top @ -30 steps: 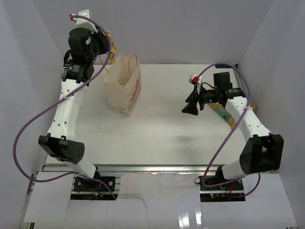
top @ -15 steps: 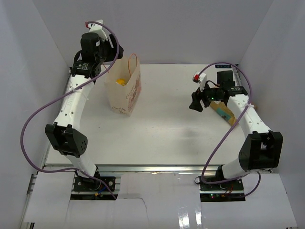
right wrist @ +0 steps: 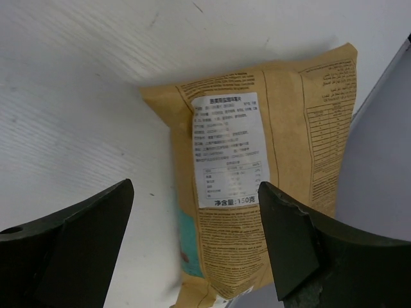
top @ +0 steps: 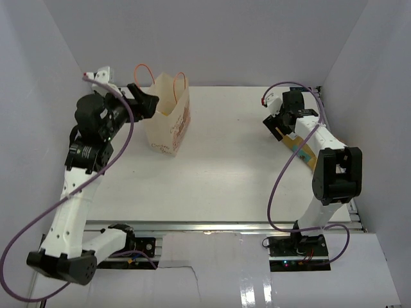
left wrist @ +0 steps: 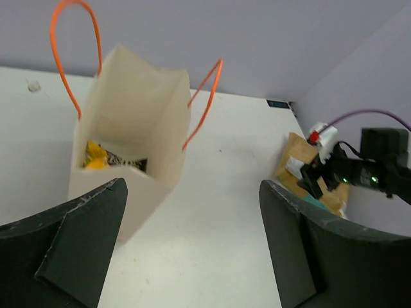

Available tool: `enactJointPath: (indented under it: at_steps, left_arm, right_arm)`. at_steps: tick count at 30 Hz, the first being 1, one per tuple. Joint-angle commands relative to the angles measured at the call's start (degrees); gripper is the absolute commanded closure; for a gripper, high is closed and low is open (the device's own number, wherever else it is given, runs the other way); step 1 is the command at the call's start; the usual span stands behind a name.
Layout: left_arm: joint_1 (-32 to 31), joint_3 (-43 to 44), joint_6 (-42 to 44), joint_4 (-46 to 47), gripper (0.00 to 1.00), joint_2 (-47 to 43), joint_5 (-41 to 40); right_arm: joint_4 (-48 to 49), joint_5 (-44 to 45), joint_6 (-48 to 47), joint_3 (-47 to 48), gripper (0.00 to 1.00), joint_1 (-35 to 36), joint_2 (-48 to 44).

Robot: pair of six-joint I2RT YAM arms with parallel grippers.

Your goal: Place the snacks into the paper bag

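Note:
The cream paper bag (top: 168, 117) with orange loop handles stands upright at the back left. Its open mouth shows in the left wrist view, the paper bag (left wrist: 131, 138) holding a yellow packet (left wrist: 95, 156) and a darker packet (left wrist: 126, 164) at the bottom. My left gripper (top: 146, 100) hangs open and empty just left of the bag's rim; in its own view the left gripper (left wrist: 192, 256) has only table between the fingers. A tan-brown pouch (right wrist: 257, 179) with a white label lies flat by the right wall, also seen as the pouch (top: 300, 149). My right gripper (top: 281, 122) hovers open over it, the right gripper (right wrist: 196, 192) touching nothing.
The white table (top: 231, 167) is walled in on three sides by a grey enclosure. The right wall (right wrist: 379, 147) runs close along the pouch's far edge. Purple cables loop off both arms.
My left gripper opened and dropped the yellow packet into the bag, then drew back to the bag's left side. My right arm swung back right over the pouch, jaws slightly wider.

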Motion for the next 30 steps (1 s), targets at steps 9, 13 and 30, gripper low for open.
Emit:
enactJointPath:
  at_steps: [9,13,30]
  left_arm:
    - [0.1,-24.1,-16.7,4.5,0.05,-18.5,10.7]
    - [0.1,-26.1,-19.8,4.8,0.05,-18.9,14.2]
    - [-10.4,-32.5,-30.1,16.3,0.05,-8.6,17.9]
  right_arm:
    - [3.3,9.0,-10.1,8.2,0.16,0.4,10.4]
    - [3.2,8.9,-11.3,8.5,0.19,0.3,12.2]
    - [2.1,4.8,-8.0,3.4,0.92,0.1,12.3]
